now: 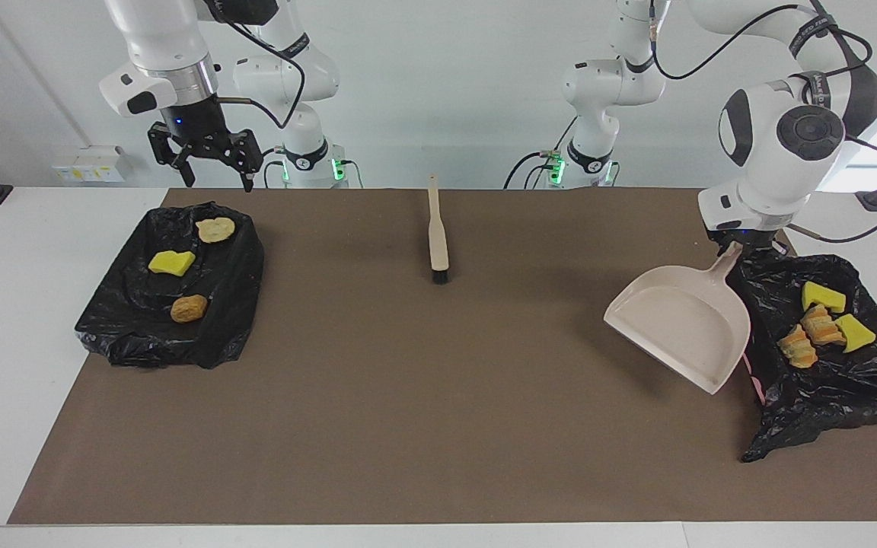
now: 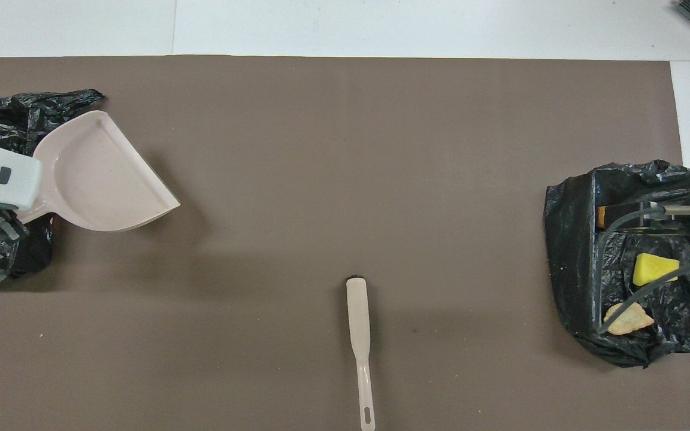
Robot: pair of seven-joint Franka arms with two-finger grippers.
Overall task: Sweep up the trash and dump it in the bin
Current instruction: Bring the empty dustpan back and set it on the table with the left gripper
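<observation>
A: Where is the trash (image 1: 819,327) being kept?

B: It is being kept in a black bin (image 1: 849,380) at the left arm's end of the table (image 1: 423,426). More pieces (image 1: 172,262) are being kept in a second bin (image 1: 134,335) at the right arm's end.

A: What is being held?

B: A dustpan (image 1: 678,323) is being pinched by its handle in the left claw (image 1: 743,242), tilted, just beside the bin. It is being held empty.

A: And the right claw (image 1: 206,152)?

B: It is being held up over the second bin, fingers spread wide, with nothing in them. A brush (image 1: 436,232) is being left flat on the table between the bins.
</observation>
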